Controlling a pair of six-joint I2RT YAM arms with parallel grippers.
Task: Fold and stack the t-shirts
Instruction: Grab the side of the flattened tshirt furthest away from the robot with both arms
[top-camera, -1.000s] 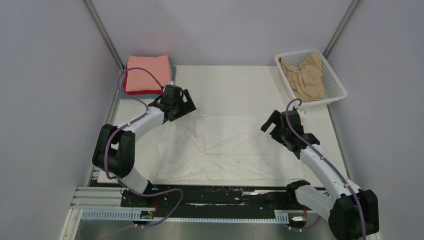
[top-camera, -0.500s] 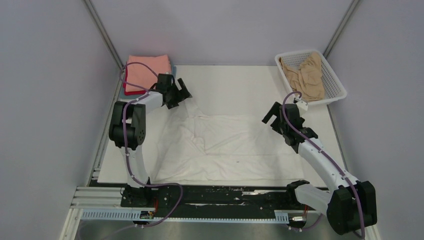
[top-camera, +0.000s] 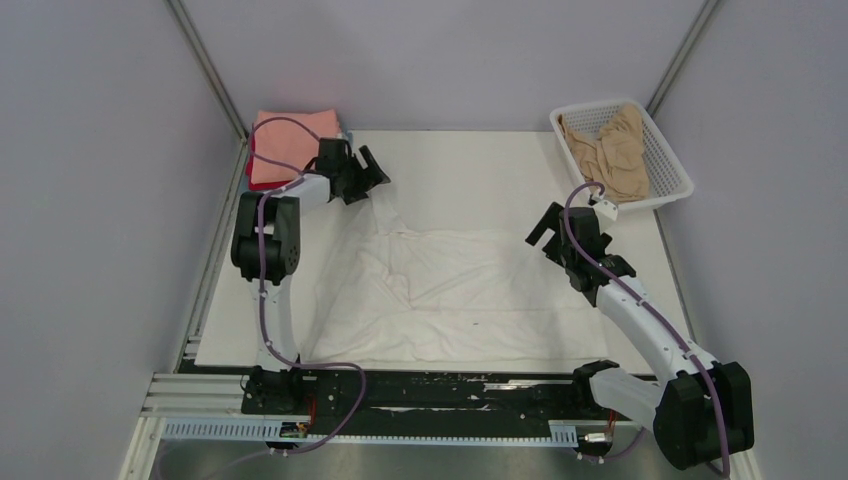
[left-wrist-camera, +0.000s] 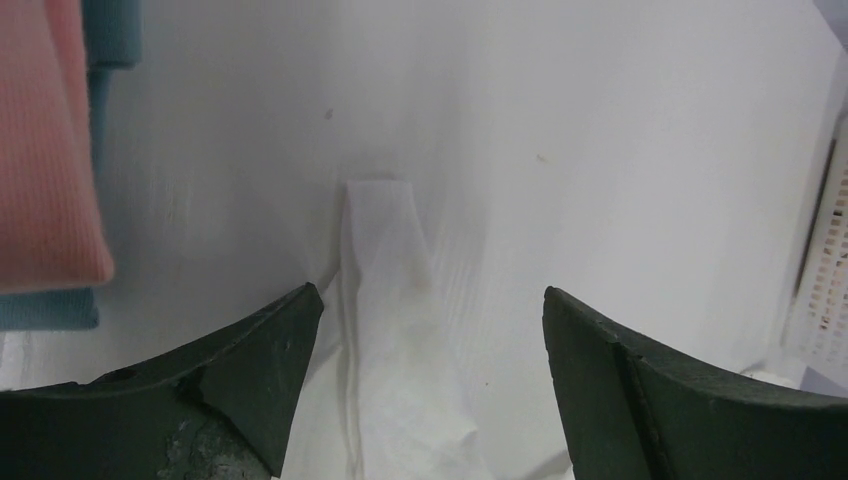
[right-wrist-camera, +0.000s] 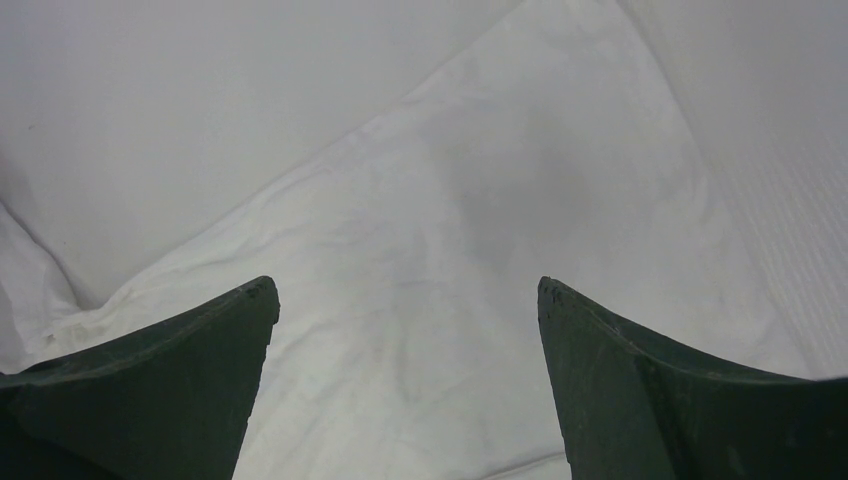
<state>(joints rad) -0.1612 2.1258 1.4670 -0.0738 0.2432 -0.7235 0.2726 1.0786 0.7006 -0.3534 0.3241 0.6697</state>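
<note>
The white t-shirt (top-camera: 450, 290) is matt creased cloth, the basket (top-camera: 670, 160) seemingly plastic.

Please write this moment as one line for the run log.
left gripper: open, over far-left tip of white t-shirt | right gripper: open, over its right side | folded stack: far left | tan t-shirt: in basket

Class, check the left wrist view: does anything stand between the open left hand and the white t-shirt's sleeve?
Nothing visible does. The left hand is open, with the white t-shirt sleeve lying bare between its fingers. The folded stack sits off to one side, apart from the sleeve.
</note>
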